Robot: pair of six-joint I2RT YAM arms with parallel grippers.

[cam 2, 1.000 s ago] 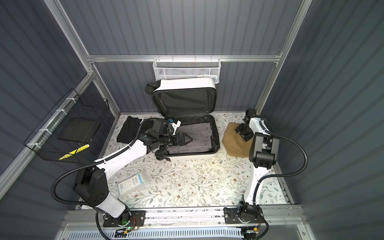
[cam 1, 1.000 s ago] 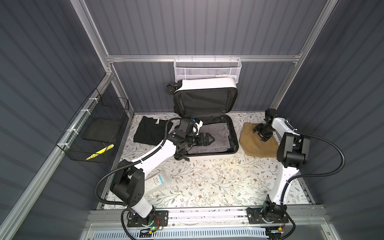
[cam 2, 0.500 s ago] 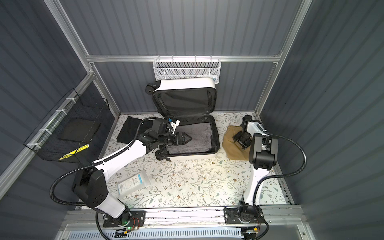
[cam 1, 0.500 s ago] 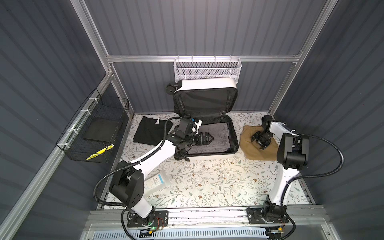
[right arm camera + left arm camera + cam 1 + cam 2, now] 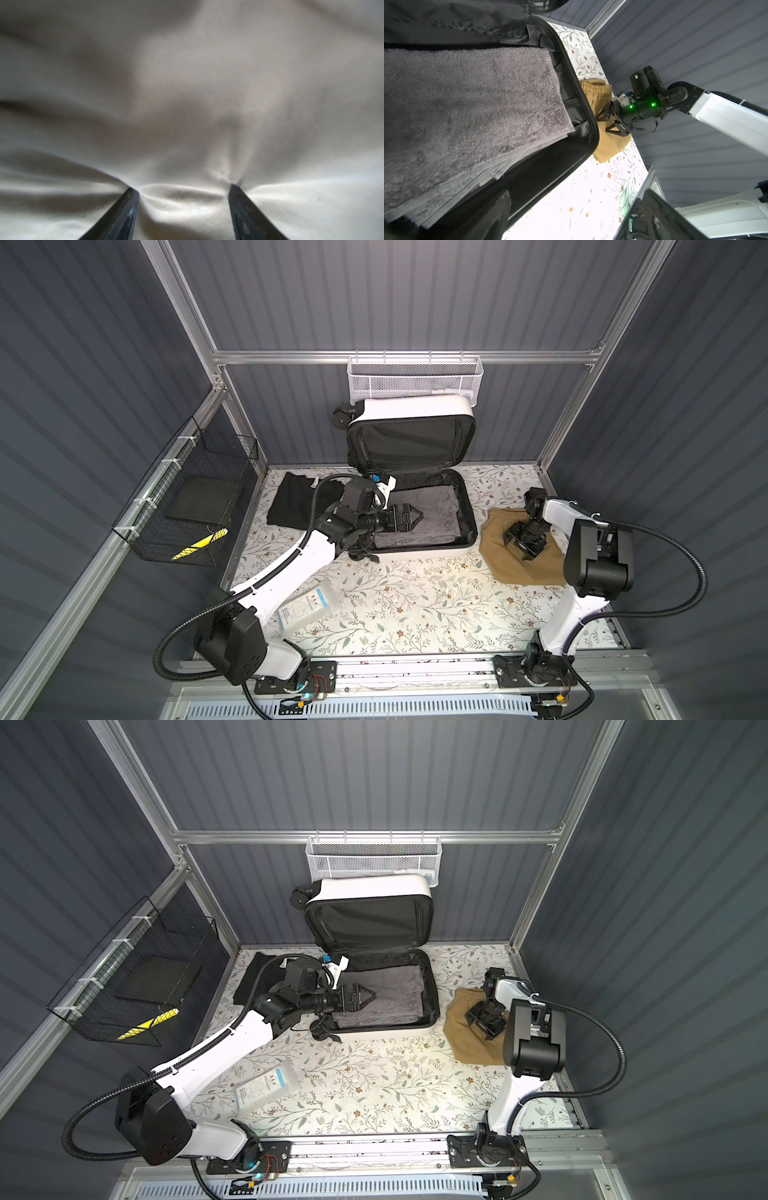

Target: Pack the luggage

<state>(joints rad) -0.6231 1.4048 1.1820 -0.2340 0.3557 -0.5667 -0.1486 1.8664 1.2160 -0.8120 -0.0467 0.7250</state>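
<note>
White hard-shell suitcase (image 5: pixel 417 409) lies open on floral desk (image 5: pixel 395 597), lid up. Left tool (image 5: pixel 411 517) wide open, empty, over grey folded towel (image 5: pixel 438 508) inside. Right tool (image 5: pixel 521 541) just beside suitcase, jaws parted, tips pressed into tan fabric shorts (image 5: pixel 507 570).

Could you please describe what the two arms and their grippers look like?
The left arm and right arm have white link shells with black joint housings. A black corrugated cable hose loops beside each. The left gripper and right gripper are black, with triangular openwork jaws; green lights glow on the right wrist.
</note>
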